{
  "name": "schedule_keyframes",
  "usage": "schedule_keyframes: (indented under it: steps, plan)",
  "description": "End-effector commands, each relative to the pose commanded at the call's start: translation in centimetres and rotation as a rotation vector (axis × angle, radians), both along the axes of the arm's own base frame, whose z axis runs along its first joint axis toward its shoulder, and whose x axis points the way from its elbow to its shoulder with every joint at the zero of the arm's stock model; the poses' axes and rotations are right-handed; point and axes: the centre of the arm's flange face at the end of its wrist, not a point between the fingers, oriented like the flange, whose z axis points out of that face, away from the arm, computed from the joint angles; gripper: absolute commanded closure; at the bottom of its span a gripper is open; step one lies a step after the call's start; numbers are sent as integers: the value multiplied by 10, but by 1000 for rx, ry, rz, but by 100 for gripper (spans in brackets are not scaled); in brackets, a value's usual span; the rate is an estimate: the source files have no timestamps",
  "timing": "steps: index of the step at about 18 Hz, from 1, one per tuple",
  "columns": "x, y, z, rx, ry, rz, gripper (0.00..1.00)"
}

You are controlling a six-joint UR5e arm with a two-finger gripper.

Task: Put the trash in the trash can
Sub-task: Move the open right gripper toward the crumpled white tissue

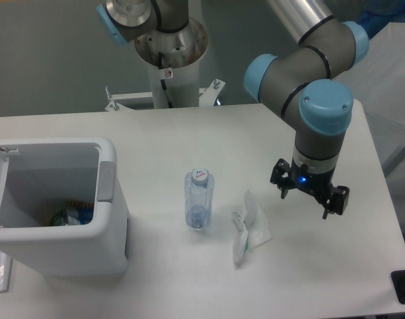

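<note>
A white table [189,139] is seen from above and in front, with a grey and blue robot arm reaching in from the top right. At the left edge stands the trash can [112,219], a white boxy bin with rounded corners, its hinged lid swung open to the left and a grey tab [106,181] on its rim. Something colourful, green and blue, already lies at the bottom of the bin, though what it is cannot be made out. Both pieces of trash are out on the table. The clear plastic bottle [199,199], with a white cap, stands near the middle, a short way right of the bin. Just to the right of the bottle lies the crumpled white wrapper [250,228], apart from it. The gripper [310,198] hangs to the right of the wrapper, pointing down, its two fingers spread apart and holding nothing. Judging from this, neither of these two items has gone into the bin yet: each has to be picked up, carried left and dropped in.
</note>
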Motion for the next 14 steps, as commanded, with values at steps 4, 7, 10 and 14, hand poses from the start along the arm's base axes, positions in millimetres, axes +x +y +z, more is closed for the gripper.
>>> schedule_keyframes:
  steps: [4,7,10,14]
  plan:
    - [2,-1,-1,0,-4,1,0]
    - [3,-1,-5,5,-10,0,0]
    - [6,0,-9,4,-6,-1,0]
    - [12,-5,-35,71,6,21,0]
